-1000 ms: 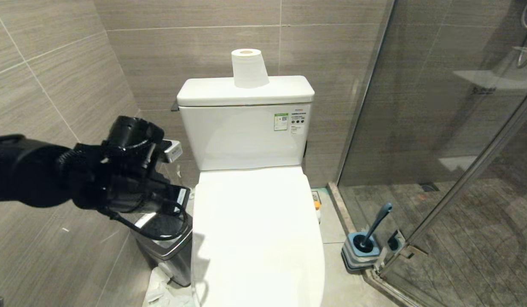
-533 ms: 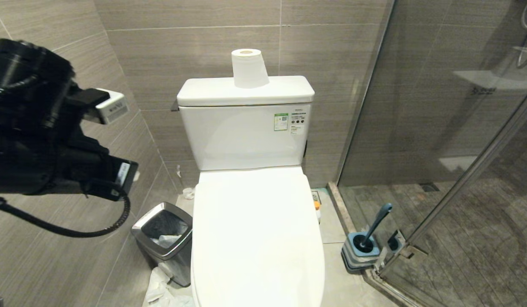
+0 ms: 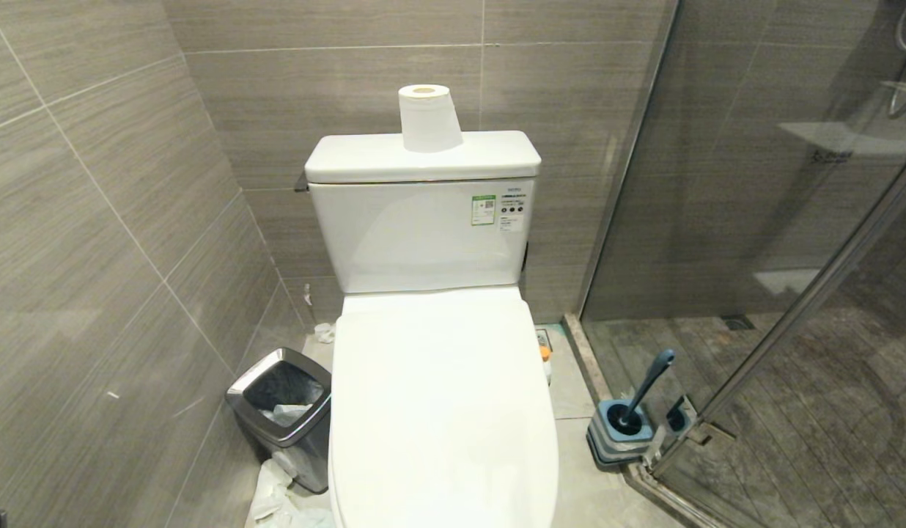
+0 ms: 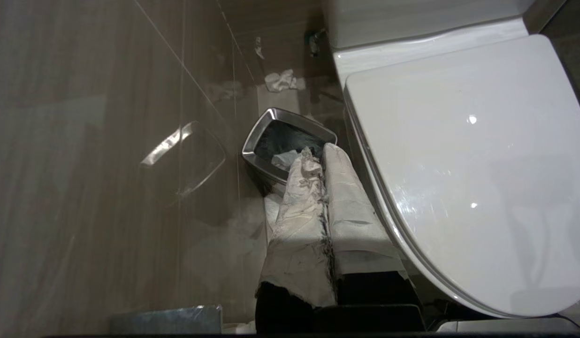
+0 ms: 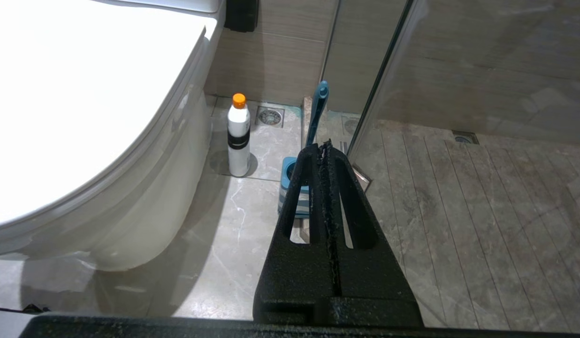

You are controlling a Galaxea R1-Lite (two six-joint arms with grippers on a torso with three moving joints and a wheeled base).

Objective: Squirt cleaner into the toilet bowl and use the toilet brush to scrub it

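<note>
- Where a second ago the left arm crossed the head view beside the bin [image 3: 281, 407], it has now gone from that view; I judge the job is finished.
- Left gripper [image 4: 324, 162]: 2 wrapped fingers pressed together, empty, pointing toward the bin.
- Right gripper [image 5: 325, 155]: pressed together, empty, well above the floor.
- Toilet bowl [image 3: 442, 411]: lid down, bowl hidden.
- Toilet brush [image 3: 647, 389]: teal handle, leaning in its holder [image 3: 620, 440] by the shower glass.
- Cleaner bottle [image 5: 238, 136]: white, orange cap, upright between toilet and brush.

One toilet bowl [image 3: 442, 411], one toilet brush [image 3: 647, 389], one paper roll [image 3: 429, 117], one bin [image 3: 281, 411], one bottle [image 5: 238, 136].
</note>
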